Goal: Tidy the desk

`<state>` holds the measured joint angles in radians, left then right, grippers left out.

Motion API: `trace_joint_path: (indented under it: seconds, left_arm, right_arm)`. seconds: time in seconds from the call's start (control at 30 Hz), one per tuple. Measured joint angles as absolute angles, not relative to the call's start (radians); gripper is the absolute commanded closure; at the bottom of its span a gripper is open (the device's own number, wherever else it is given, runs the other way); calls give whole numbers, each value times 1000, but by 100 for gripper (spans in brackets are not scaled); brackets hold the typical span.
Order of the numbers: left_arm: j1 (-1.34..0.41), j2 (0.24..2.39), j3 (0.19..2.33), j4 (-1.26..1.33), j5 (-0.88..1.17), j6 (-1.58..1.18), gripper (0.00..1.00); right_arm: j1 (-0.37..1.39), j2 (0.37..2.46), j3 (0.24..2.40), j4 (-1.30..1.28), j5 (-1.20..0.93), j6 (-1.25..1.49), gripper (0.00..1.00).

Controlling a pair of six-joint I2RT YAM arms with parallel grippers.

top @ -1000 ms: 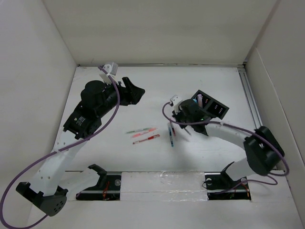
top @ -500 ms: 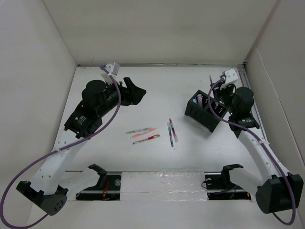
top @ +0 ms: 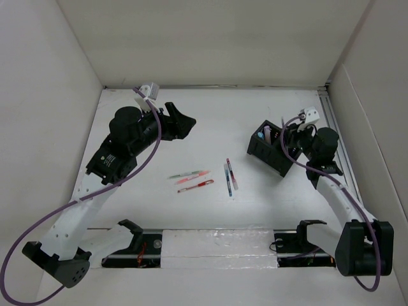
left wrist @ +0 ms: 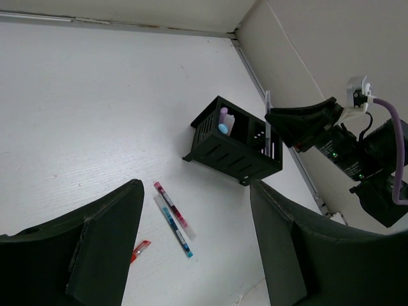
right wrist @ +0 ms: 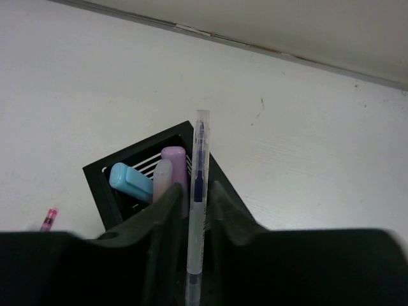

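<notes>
The white desk carries a black compartmented box at the right. My right gripper is opening around a clear pen with blue ink, held upright just above the box. In the right wrist view the gripper has the pen between its fingers. The box holds a light blue highlighter and a purple one. My left gripper is open and empty, raised over the back left; in its own view it looks down on the box.
Loose pens lie mid-desk: a pink pen and a blue pen side by side, a green-and-pink pen, a pink one just below it, and a red pen. White panels border the desk on three sides.
My right arm swung from the pens at mid-desk to the black box at the right, carrying the clear blue pen, then settled lower over the box. The left arm has not moved.
</notes>
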<state>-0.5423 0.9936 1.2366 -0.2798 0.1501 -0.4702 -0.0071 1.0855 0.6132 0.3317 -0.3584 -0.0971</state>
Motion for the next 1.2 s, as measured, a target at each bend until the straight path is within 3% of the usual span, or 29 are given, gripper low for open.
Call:
trace_joint_path:
  seconds: [0.03, 0.07, 0.2, 0.3, 0.33, 0.4, 0.6, 0.67, 0.7, 0.83, 0.97, 1.2]
  left_arm:
    - [-542, 994, 1237, -279, 150, -471, 37]
    - [-542, 994, 1237, -279, 150, -471, 37]
    - [-542, 994, 1237, -279, 149, -471, 37]
    - [-542, 994, 1237, -279, 149, -471, 37]
    - [-542, 994, 1237, -279, 149, -471, 37]
    - [-542, 994, 1237, -279, 146, -471, 37]
    - [-542, 994, 1237, -278, 142, -470, 37]
    - [-542, 994, 1237, -277, 142, -470, 37]
    - [-542, 994, 1237, -276, 142, -470, 37]
    - [-542, 994, 1237, -273, 142, -470, 37]
    - [-542, 994, 1237, -273, 142, -470, 37]
    - [-542, 968, 1224, -278, 135, -469, 37]
  right_arm:
    - [-7, 1072, 603, 332, -359, -97, 54]
    - [-7, 1059, 595, 329, -358, -96, 50]
    - [-7, 995, 596, 298, -356, -118, 46]
    - [-7, 944, 619, 243, -356, -146, 69]
    - [-6, 931, 628, 225, -357, -154, 87]
    - [36, 892, 650, 171, -349, -172, 100]
    - [303, 905, 653, 49, -266, -203, 100]
    - [410, 948, 648, 24, -230, -198, 88]
    - [461, 984, 646, 19, -215, -192, 75]
    - [590, 1180, 660, -2, -168, -181, 60]
    - [659, 1365, 717, -25, -112, -172, 59]
    - [667, 1525, 816, -4, -43, -138, 68]
